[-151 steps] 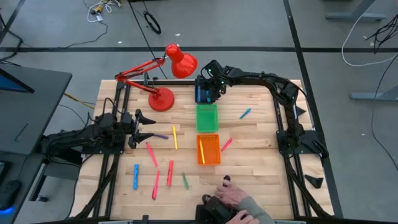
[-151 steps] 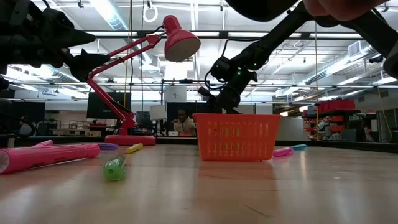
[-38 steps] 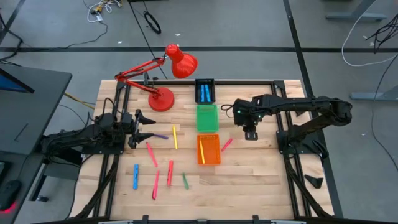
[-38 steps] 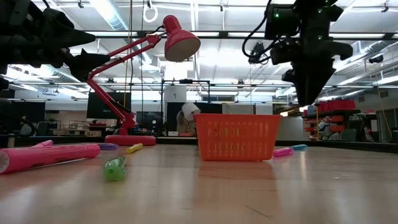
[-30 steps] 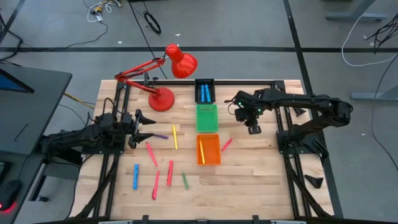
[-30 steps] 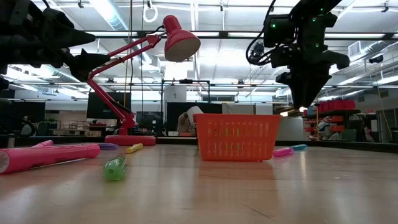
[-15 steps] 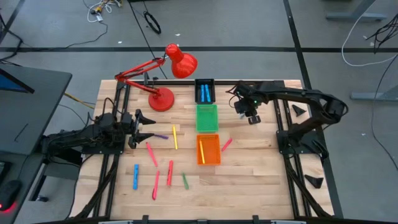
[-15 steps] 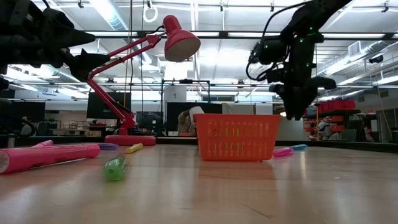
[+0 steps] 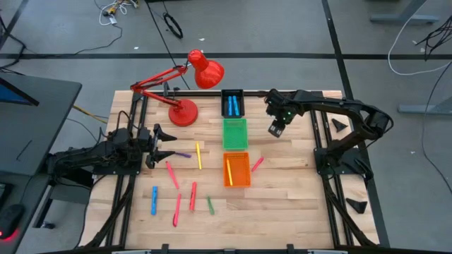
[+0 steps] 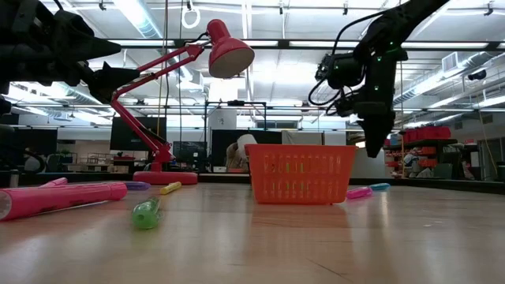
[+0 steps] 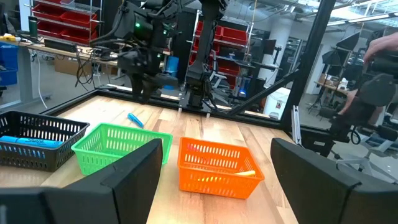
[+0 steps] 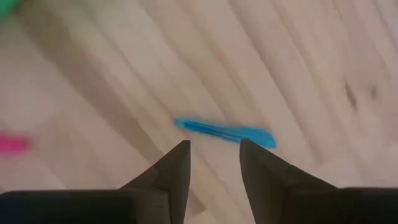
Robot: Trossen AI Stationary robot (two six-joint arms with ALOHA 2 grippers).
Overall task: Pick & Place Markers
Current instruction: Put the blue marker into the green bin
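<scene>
1. High view, left side: the left pincer [image 9: 164, 143] hangs parked over the left of the surface [image 9: 296, 204], its fingers spread wide and empty, exactly where it was five seconds ago. Loose markers lie near it: a purple marker [image 9: 183, 154], a yellow marker [image 9: 198, 156], three pink ones including a pink marker [image 9: 193, 196], a blue marker [image 9: 154, 200] and a green marker [image 9: 210, 205].

2. Centre: a black tray [image 9: 232, 103] holding blue markers, a green tray [image 9: 235, 133] and an orange tray [image 9: 236, 169] with a yellow pen inside stand in a row, unmoved. A red desk lamp [image 9: 191, 92] stands to the left of the black tray.

3. Right: the right pincer [image 9: 275, 129] has swung back from over the black tray and now hovers above the lone blue marker [image 12: 224, 132] to the right of the green tray; a second earlier it was nearer the front of the surface. Its fingers stand partly apart, holding nothing, with the pen lying just ahead of the tips in the right wrist view.

4. Judgement: the last blue pen appears delivered, and this one looks to be the next pick; a descent and a close remain.

5. Also gone since five seconds ago: a person's hand at the front edge of the surface. A pink marker [image 9: 256, 164] lies just right of the orange tray.
</scene>
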